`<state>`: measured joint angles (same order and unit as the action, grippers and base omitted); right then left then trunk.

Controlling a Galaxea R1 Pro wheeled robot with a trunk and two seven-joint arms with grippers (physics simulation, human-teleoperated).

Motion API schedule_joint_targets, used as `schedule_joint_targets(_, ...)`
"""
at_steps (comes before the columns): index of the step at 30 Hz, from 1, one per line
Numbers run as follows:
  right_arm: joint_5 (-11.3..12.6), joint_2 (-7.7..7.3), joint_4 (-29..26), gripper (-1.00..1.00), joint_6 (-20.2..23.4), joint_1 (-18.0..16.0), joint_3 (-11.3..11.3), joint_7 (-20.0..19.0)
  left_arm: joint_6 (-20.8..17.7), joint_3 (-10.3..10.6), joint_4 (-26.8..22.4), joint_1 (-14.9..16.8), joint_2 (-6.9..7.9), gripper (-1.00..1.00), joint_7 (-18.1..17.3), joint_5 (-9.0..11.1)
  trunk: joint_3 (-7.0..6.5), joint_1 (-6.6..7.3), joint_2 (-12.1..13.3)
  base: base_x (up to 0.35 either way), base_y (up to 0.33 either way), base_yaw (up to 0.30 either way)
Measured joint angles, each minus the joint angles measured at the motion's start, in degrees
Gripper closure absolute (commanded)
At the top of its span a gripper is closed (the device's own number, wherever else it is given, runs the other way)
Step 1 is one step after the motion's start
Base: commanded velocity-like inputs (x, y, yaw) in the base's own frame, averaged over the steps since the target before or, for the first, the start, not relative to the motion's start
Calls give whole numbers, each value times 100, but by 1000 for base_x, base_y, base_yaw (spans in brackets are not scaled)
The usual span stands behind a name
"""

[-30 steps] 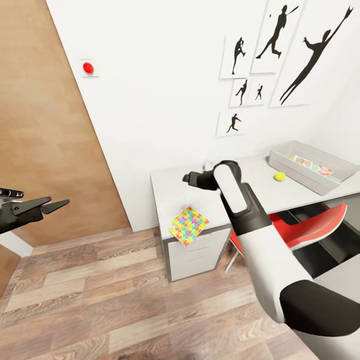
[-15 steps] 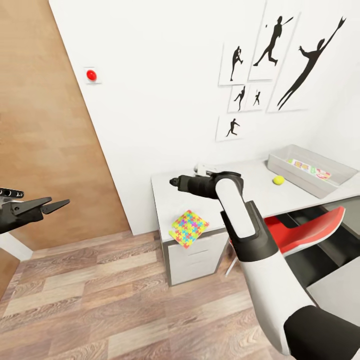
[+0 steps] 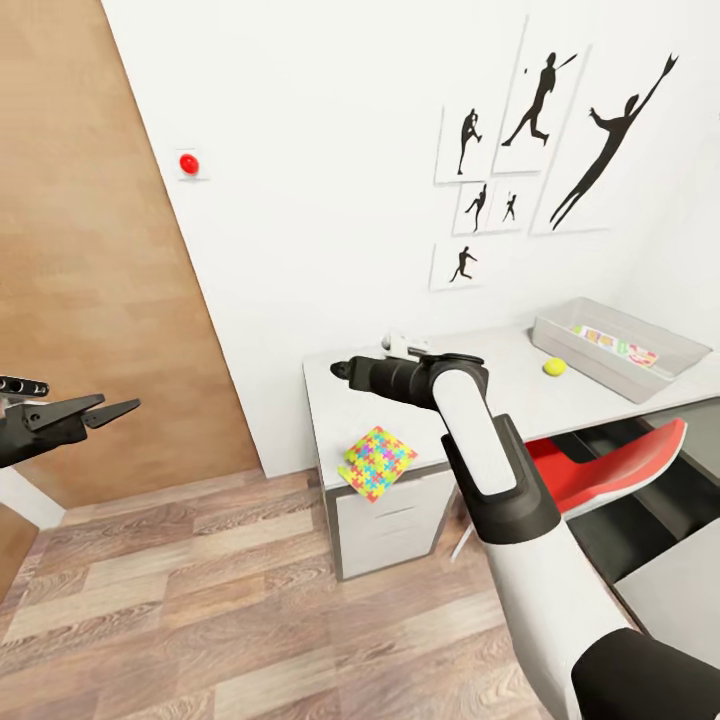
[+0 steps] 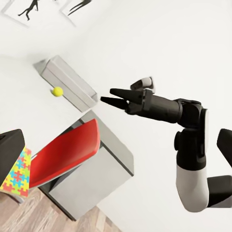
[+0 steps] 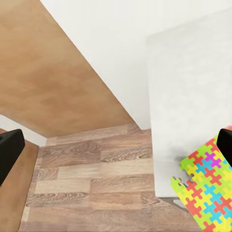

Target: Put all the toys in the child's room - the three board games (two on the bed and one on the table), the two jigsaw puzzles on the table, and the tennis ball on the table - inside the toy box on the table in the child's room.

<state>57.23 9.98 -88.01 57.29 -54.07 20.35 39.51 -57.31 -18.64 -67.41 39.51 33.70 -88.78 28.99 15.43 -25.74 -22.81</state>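
The white-walled room has a wood-plank floor (image 3: 230,600) with visible grain and a large flat wooden door panel (image 3: 90,280) at the left. On the wall hang black sports-silhouette pictures (image 3: 540,140) on white sheets. The tabletop (image 3: 500,385) is a long, smooth pale grey-white slab with grey drawers (image 3: 385,515) under its near end. A red moulded chair (image 3: 610,465) with a curved shell sits tucked beneath it.

At the far end of the tabletop stands the toy box (image 3: 622,346), a shallow light grey bin with sloping sides and a rolled rim; a flat colourful item lies inside it, too small to identify. The tennis ball (image 3: 554,367), small, round and yellow-green, rests on the tabletop just beside the toy box.

A jigsaw puzzle (image 3: 377,462), a thin square of yellow, pink, blue and green interlocking pieces, lies at the near front corner of the tabletop, overhanging the edge.

The right gripper (image 3: 340,369) hangs above the tabletop beyond the puzzle, its dark tapered fingers spread and empty. The left gripper (image 3: 118,408) hovers over the floor, well apart from the tabletop, its pointed fingers parted, holding nothing.
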Motion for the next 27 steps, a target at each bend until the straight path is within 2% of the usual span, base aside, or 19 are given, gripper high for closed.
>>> schedule_joint_targets(3,23,0,-12,-100,-10,64,-7,-24,0,4,0,0,-25,-100,16,0,-29,0,0,0,0,9)
schedule_joint_targets(6,80,0,-17,-100,-24,278,-30,-42,0,6,0,-1,-109,-100,26,-9,-57,0,0,0,0,41)
schedule_joint_targets(11,184,0,-18,-100,-35,488,-51,-53,0,2,-5,-1,-165,-100,30,-13,-105,0,0,0,0,77)
schedule_joint_targets(20,211,0,-41,-100,-44,942,-66,-52,2,-13,-9,-1,-180,-100,26,-14,-172,0,1,0,0,117)
schedule_joint_targets(27,211,0,-39,-100,-46,1167,-78,-61,8,-14,-9,0,-181,-100,26,-17,-183,0,1,0,0,24)
